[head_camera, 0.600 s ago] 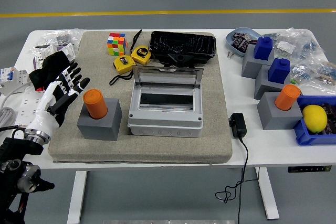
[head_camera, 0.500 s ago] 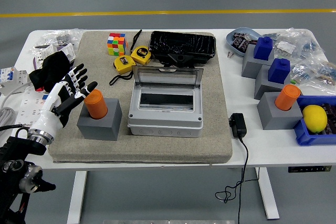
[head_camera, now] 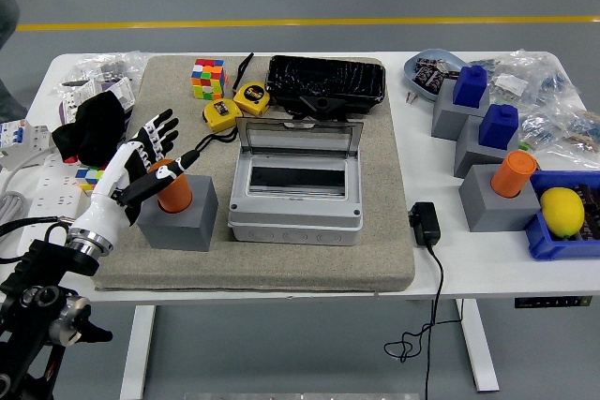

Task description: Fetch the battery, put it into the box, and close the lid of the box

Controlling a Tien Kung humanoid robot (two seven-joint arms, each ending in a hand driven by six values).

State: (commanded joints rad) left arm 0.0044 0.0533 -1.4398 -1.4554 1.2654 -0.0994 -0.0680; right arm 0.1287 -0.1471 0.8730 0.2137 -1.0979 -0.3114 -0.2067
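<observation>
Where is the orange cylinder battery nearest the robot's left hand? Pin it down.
In the head view, the orange cylinder battery stands in a grey block at the mat's left, beside the open grey plastic box, with the left hand open around it.

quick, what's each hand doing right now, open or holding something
Left hand: open, fingers spread at the orange battery, not gripping it.
Right hand: not in view.

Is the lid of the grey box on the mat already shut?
No. The lid of the grey box stands raised at the back, and the open inside of the box shows below it.
</observation>
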